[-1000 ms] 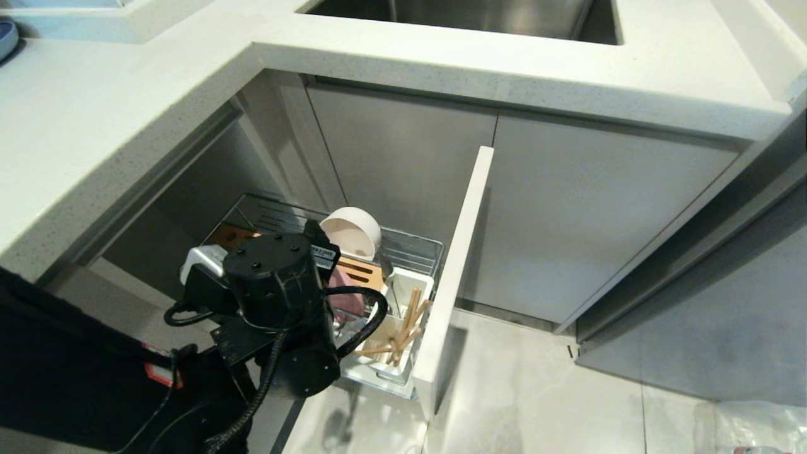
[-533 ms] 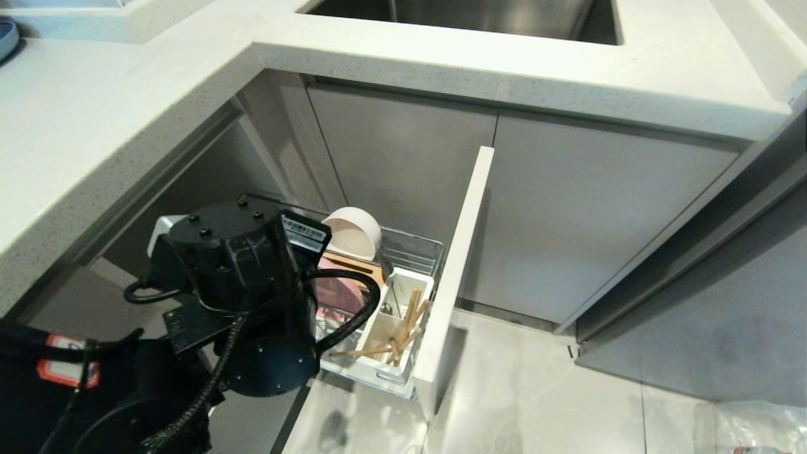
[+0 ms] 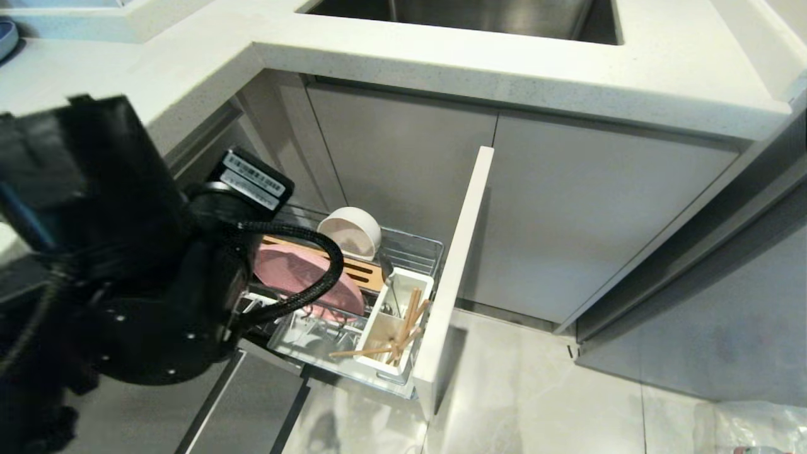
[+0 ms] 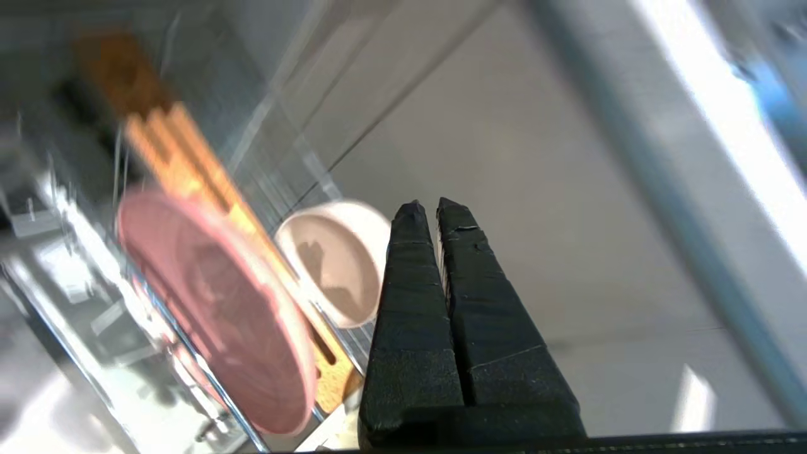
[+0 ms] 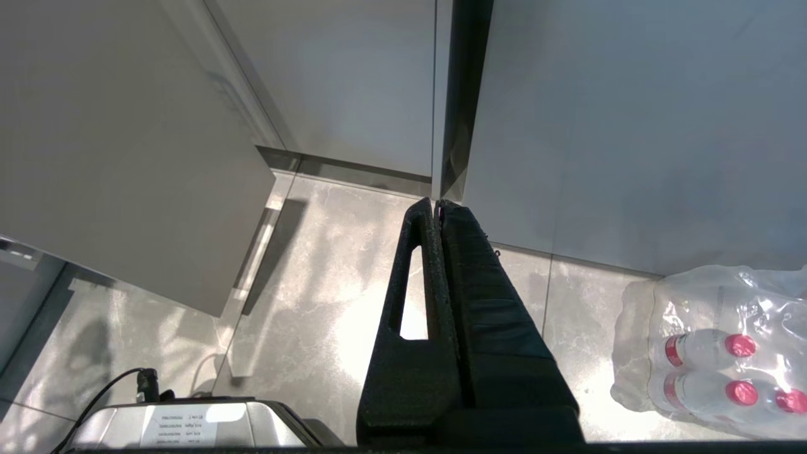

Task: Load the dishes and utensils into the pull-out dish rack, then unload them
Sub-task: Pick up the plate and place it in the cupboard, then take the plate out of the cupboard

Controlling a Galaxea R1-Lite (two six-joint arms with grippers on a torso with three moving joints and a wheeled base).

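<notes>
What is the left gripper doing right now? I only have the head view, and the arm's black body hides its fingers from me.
Observer: The left gripper is shut, its two fingers pressed together with nothing between them.
Operator: Is it touching the white bowl?
Observer: No. In the left wrist view the bowl sits on edge behind the fingertips, with the pink plate standing in the bamboo strip beside it.
Operator: And the right arm? I can't see it at all.
Observer: The right gripper is shut too, hanging over the tiled floor next to a shrink-wrapped pack of bottles, away from the rack.
</notes>
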